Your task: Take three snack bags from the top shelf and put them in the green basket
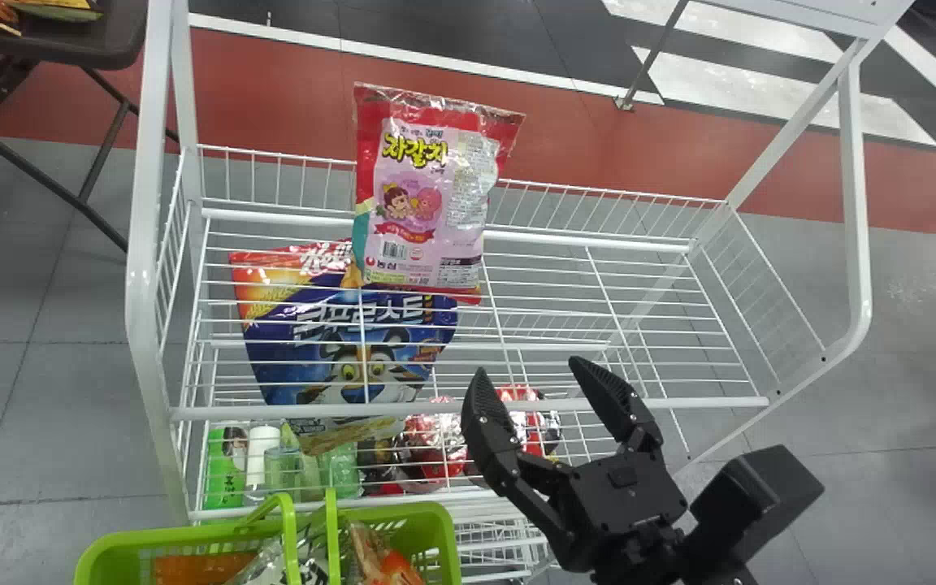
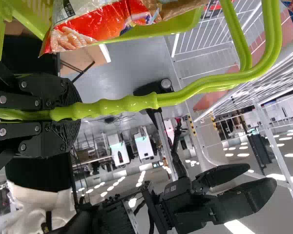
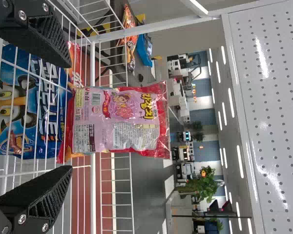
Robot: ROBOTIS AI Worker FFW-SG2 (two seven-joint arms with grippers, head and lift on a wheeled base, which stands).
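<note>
My right gripper (image 1: 549, 390) is open over the front edge of the white wire top shelf (image 1: 598, 236). On that shelf a pink and red snack bag (image 1: 423, 195) stands upright near the back, left of the middle. In the right wrist view the snack bag (image 3: 119, 121) lies beyond the right gripper (image 3: 53, 117), between the lines of its spread fingers, not touched. My left gripper (image 2: 63, 114) is shut on the handle of the green basket (image 2: 185, 24). The green basket (image 1: 427, 520) is at the front left, with several snack packs inside.
Below the top shelf are a blue cereal bag (image 1: 346, 341), red packs (image 1: 435, 439) and a green pack with bottles (image 1: 228, 463). White rack posts (image 1: 147, 244) rise at both sides. A dark table (image 1: 70, 41) stands at the back left.
</note>
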